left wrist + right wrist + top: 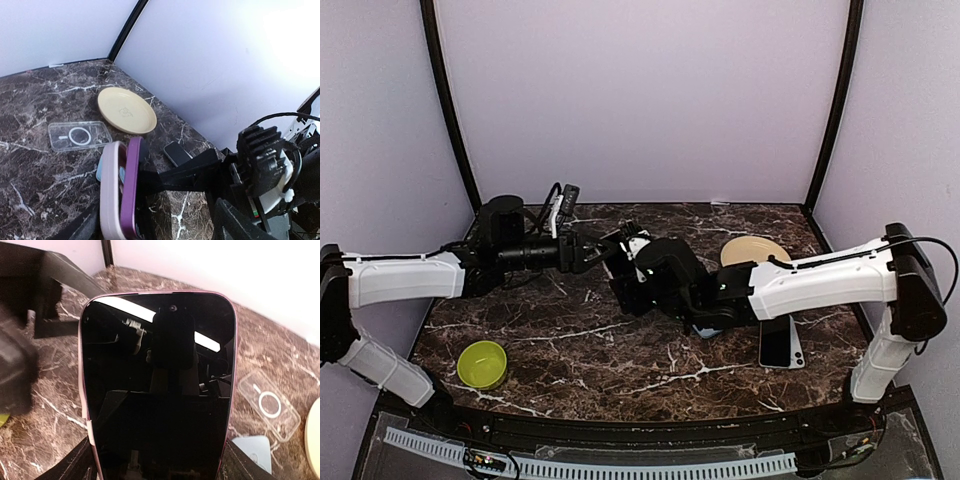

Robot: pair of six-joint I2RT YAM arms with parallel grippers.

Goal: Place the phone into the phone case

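My right gripper (157,467) is shut on the purple-edged phone (157,385), one finger on each long side, its black screen facing the right wrist camera. In the left wrist view the phone (131,185) stands edge-on in the air, with a pale pink phone case (110,195) right against its back. My left gripper (157,225) is open around them: one finger (82,227) sits next to the case and the other (232,220) is well apart. From above, both grippers meet over the middle of the table, left (592,252) and right (638,272).
On the marble table (620,370) lie a clear case with a ring (79,136), a yellow plate (755,250), a second phone (782,342) and a light blue flat thing (252,452). A green bowl (482,364) sits near the front left.
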